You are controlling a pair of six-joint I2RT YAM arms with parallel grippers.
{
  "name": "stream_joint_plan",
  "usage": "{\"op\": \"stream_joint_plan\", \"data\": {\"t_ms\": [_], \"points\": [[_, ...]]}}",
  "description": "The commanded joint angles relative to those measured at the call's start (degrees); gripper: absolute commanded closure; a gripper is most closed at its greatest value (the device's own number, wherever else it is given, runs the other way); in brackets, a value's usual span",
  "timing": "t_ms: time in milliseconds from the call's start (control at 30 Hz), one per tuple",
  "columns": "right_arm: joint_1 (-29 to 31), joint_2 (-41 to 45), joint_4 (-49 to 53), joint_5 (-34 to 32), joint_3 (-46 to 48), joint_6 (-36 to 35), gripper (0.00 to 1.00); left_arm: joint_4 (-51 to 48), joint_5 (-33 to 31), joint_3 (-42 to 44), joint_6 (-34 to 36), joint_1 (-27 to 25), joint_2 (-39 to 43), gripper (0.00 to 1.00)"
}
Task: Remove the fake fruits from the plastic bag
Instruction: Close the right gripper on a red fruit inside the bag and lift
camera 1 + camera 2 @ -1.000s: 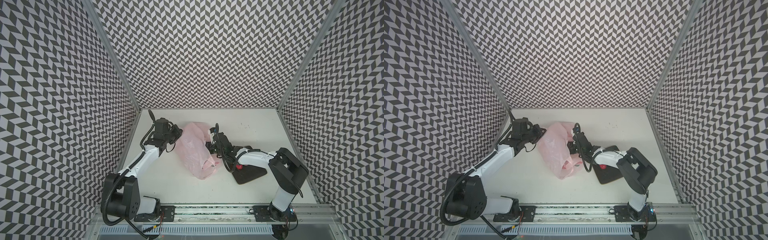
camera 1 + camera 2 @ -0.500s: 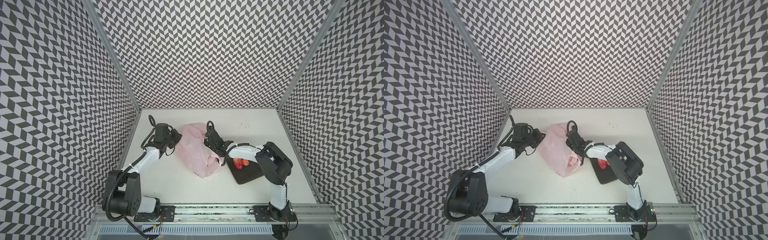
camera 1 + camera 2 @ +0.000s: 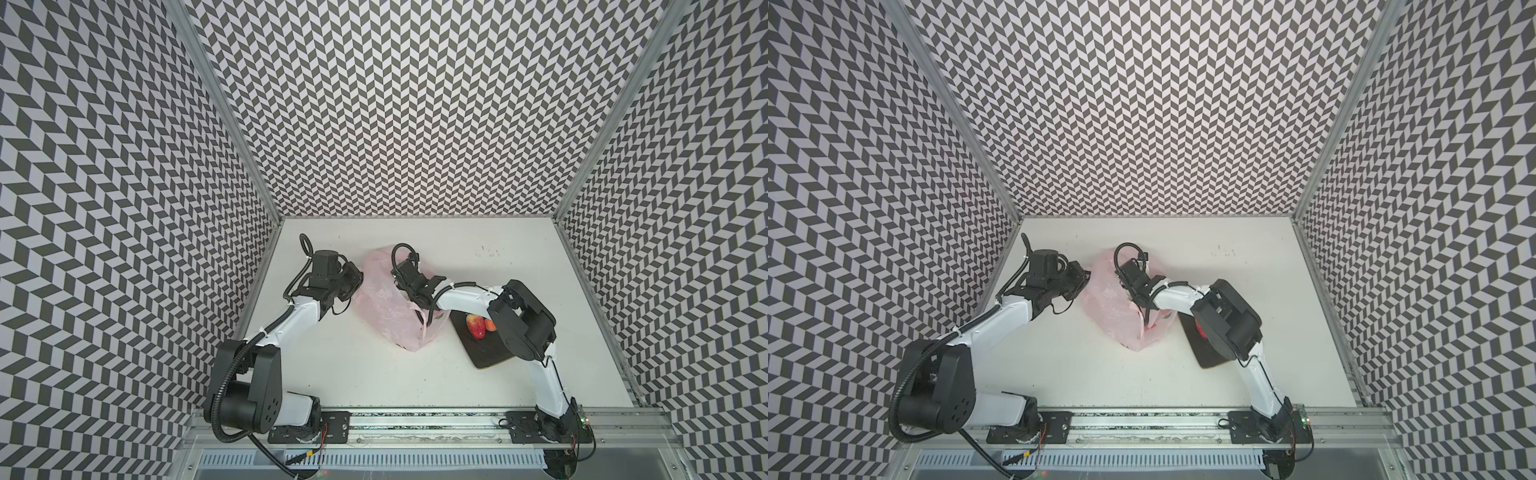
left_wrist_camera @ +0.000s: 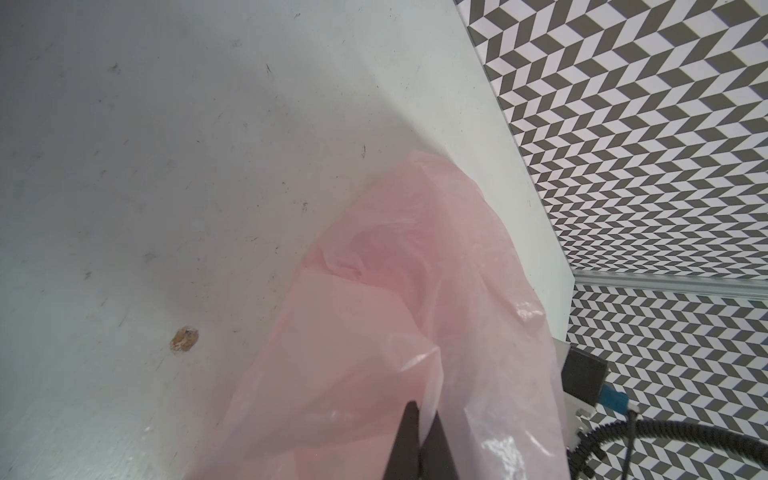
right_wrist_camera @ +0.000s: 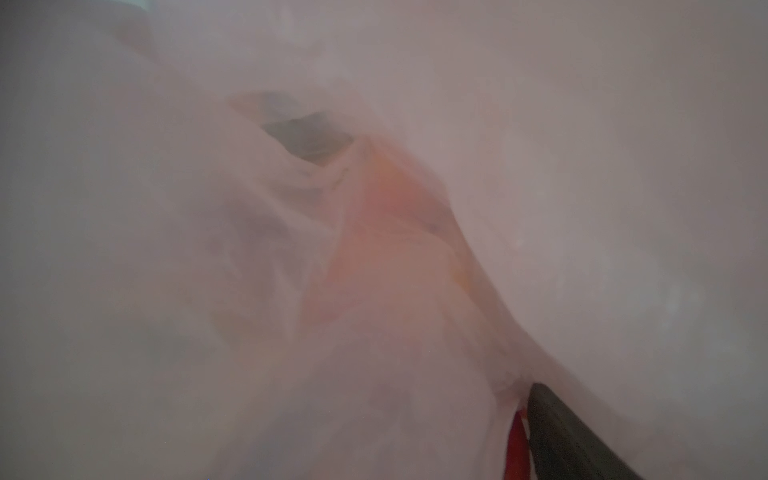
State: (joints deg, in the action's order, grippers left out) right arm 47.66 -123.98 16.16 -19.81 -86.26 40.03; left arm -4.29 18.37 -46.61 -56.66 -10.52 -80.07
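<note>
The pale-pink plastic bag (image 3: pixel 384 309) (image 3: pixel 1115 309) lies crumpled mid-table. My left gripper (image 3: pixel 357 277) (image 3: pixel 1086 275) is at its left edge, shut on a fold of the film (image 4: pixel 419 415). My right gripper (image 3: pixel 413 296) (image 3: pixel 1138 296) reaches into the bag from the right, its tips buried in film. In the right wrist view one dark finger (image 5: pixel 569 440) stands far to one side, so the jaws are open; an orange-red blur (image 5: pixel 395 199) glows through the film. Two fake fruits, a red-yellow one (image 3: pixel 476 325) and an orange one (image 3: pixel 491 325), rest on the board.
A dark brown board (image 3: pixel 488 355) (image 3: pixel 1209 358) lies right of the bag, partly under my right arm's elbow. Patterned walls close in the white table (image 3: pixel 374 386) on three sides. A rail (image 3: pixel 415 415) runs along the front.
My right gripper has shifted left from beside the board deeper into the bag, and its jaws have spread. The right elbow swung inward over the board. The left gripper keeps its pinch.
</note>
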Motion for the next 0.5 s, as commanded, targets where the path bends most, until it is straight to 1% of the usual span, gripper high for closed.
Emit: {"op": "stream_joint_plan", "data": {"t_ms": [0,167,233,267,400,467], "points": [[0.8,-2.8,5.2,-4.6,-3.4,2.1,0.18,1.5,0.6,0.6,-0.4,-0.5,1.5,1.0],[1.3,-5.2,7.0,-5.1,-5.7,2.0,0.18,1.7,0.6,0.5,-0.4,-0.6,1.2,1.0],[1.5,-6.0,7.6,-5.2,-6.5,1.9,0.22,1.8,0.6,0.4,-0.4,-0.6,1.0,1.0],[1.6,-6.2,7.7,-5.2,-6.5,1.9,0.25,1.9,0.6,0.4,-0.4,-0.6,0.9,1.0],[2.0,-5.5,7.1,-5.1,-6.4,1.0,0.46,2.3,0.3,0.7,-0.6,-0.6,0.7,1.0],[2.2,-4.3,6.4,-5.4,-6.0,0.3,0.53,2.6,-0.1,0.7,-0.7,-0.6,0.7,1.0]]}}
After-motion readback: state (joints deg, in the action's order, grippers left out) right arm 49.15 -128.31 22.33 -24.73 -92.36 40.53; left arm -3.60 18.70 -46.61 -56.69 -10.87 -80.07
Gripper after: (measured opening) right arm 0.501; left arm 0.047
